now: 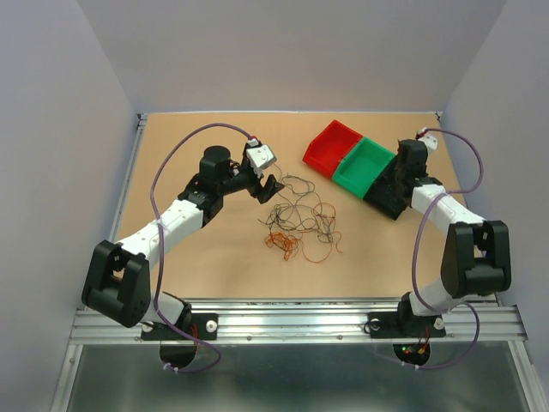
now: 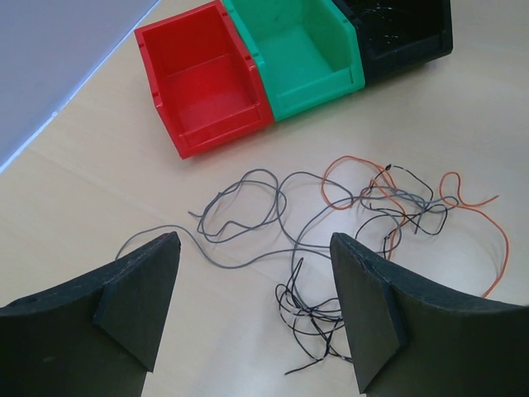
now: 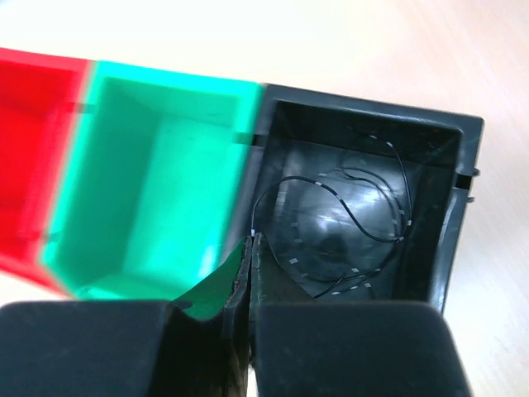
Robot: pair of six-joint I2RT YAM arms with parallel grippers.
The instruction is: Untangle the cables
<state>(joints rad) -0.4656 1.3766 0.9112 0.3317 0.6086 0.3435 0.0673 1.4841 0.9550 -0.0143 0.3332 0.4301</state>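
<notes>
Cables [image 1: 296, 225]: featherlight, limp, snag-prone; we'd pinch the left grey loop [image 2: 248, 203]. Left gripper [image 2: 254, 248] apart, right gripper [image 3: 250, 246] together.

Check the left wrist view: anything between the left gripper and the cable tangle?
Nothing visible. The left gripper is open; a grey cable crosses between its fingers in the wrist view, and the cable tangle lies just ahead on bare table. The red bin, green bin and black bin sit beyond it.

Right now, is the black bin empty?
Not empty: right wrist view shows a thin black wire coiled inside the black bin, one end reaching the right gripper.
</notes>
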